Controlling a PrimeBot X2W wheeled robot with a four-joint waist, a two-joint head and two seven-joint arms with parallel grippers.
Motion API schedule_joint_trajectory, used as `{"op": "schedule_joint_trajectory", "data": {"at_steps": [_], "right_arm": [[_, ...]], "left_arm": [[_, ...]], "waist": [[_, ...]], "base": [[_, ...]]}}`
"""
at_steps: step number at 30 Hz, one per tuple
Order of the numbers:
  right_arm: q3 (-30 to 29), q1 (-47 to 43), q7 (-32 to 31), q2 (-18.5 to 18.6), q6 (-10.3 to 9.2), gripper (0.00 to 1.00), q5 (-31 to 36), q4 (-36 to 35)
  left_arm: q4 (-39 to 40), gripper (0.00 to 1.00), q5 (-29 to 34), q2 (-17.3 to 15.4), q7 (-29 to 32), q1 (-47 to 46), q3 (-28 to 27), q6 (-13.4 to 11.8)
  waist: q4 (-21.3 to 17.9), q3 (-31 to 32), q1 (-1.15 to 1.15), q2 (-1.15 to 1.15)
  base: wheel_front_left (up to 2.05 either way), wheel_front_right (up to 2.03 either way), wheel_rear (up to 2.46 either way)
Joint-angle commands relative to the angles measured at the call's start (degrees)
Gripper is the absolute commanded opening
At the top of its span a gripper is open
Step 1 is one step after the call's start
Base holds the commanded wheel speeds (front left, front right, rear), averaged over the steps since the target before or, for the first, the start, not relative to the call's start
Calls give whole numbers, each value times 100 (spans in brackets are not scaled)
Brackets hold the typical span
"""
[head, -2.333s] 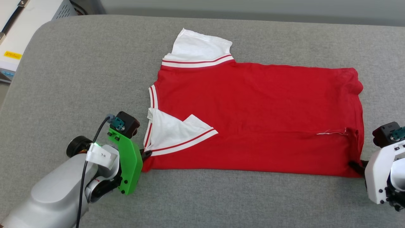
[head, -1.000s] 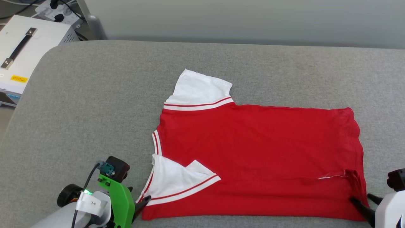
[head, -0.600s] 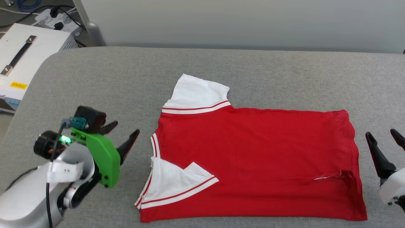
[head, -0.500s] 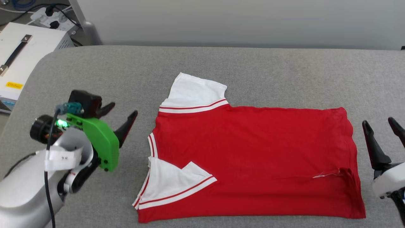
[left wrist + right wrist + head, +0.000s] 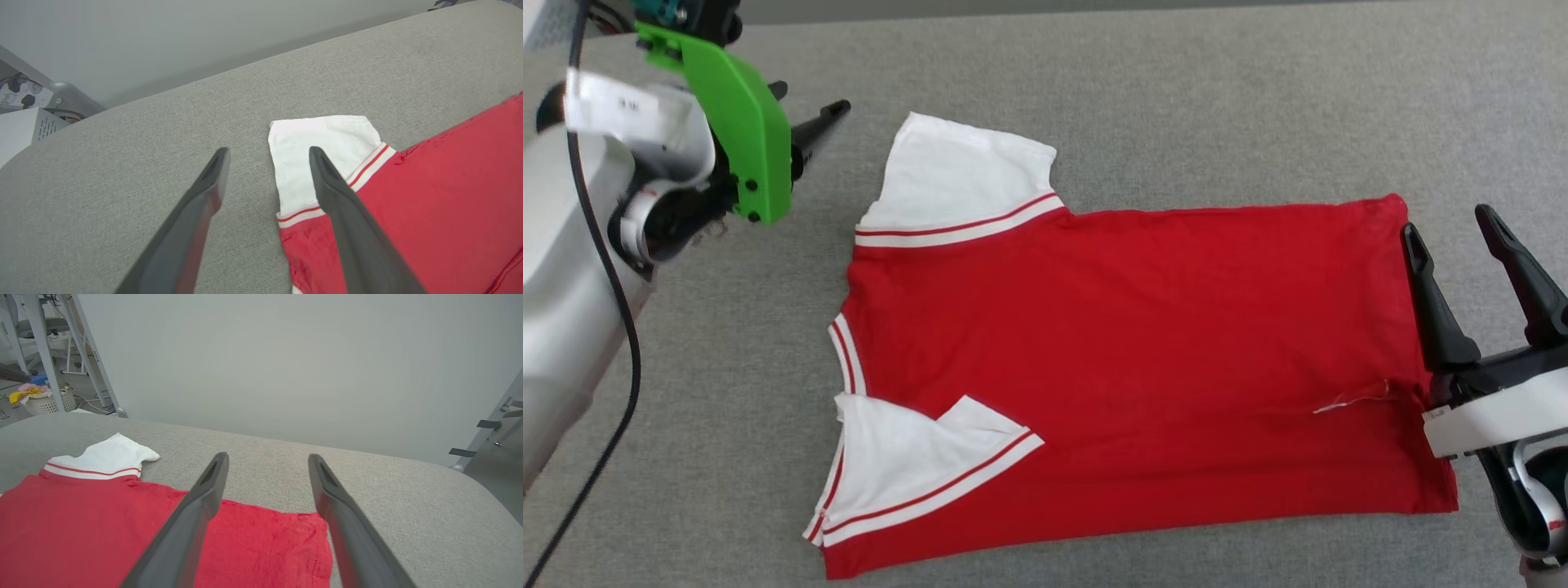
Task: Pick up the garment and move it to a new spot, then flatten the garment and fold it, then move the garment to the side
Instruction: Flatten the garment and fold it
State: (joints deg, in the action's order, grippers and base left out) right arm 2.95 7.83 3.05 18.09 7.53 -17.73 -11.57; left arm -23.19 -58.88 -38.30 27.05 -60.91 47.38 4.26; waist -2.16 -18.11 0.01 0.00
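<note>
The garment (image 5: pixel 1143 359) lies flat on the grey padded table (image 5: pixel 1176 82), plain red face up, collar to the left and hem to the right. Its far white sleeve (image 5: pixel 964 175) sticks out flat. The near sleeve (image 5: pixel 907 465) is folded over onto the red body. My left gripper (image 5: pixel 805 102) hovers open just left of the far sleeve; in the left wrist view its fingertips straddle that sleeve's (image 5: pixel 347 139) outer edge. My right gripper (image 5: pixel 1448 224) stands open at the garment's far hem corner (image 5: pixel 286 539), with nothing between its fingers.
Off the table's far left corner stands a white equipment box (image 5: pixel 24 130). Metal frame legs (image 5: pixel 90 347) and a laundry basket (image 5: pixel 45 402) are on the floor behind it. The table's rounded right edge (image 5: pixel 470 486) lies well beyond the hem.
Both grippers let go of the garment's near corners, opened, and moved up to its far sleeve and far hem corner. The head camera tilted down, shifting the whole picture.
</note>
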Motion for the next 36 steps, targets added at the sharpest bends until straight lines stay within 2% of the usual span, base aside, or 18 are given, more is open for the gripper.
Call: {"op": "schedule_joint_trajectory", "data": {"at_steps": [1,7,11,18,23,24,25,30,33,36], "right_arm": [[37,159,18,-13,-4,100,41,-67],[164,481,5,21,-4,100,44,-163],[232,690,46,42,-4,100,44,-128],[418,970,159,62,-4,100,9,27],[393,1036,236,127,-4,100,-37,158],[380,1043,242,137,-4,100,-42,175],[360,1058,253,146,-4,100,-49,191],[249,1186,200,301,-4,100,-43,196],[212,1353,-67,625,-4,100,-75,173],[330,1534,-628,1096,-4,100,-303,171]], "left_arm": [[-110,100,-60,58,288,-297,38,71],[-531,100,-165,242,1434,-1165,281,201],[-837,100,-95,361,1903,-1528,482,242],[-1285,100,126,486,1991,-1776,767,292],[-1398,100,261,454,2267,-1705,1228,317],[-1375,23,239,444,2281,-1679,1287,318],[-1341,0,186,431,2267,-1637,1337,319],[-1180,0,85,352,1862,-1555,1475,321],[-1056,0,13,355,1481,-1547,1490,322],[-869,0,53,347,1094,-1556,1579,322]], "waist": [[-411,-672,-1,0],[-576,-1263,-1,0],[-655,-1556,-1,0],[-762,-1859,-1,0],[-741,-1861,-1,0],[-736,-1836,-1,0],[-735,-1795,-1,0],[-685,-1572,-1,0],[-597,-1381,-1,0],[-473,-1192,-1,0]], "base": [[0,0,0],[0,0,0],[0,0,0],[0,0,0],[0,0,0],[0,0,0],[0,0,0],[0,0,0],[0,0,0],[0,0,0]]}}
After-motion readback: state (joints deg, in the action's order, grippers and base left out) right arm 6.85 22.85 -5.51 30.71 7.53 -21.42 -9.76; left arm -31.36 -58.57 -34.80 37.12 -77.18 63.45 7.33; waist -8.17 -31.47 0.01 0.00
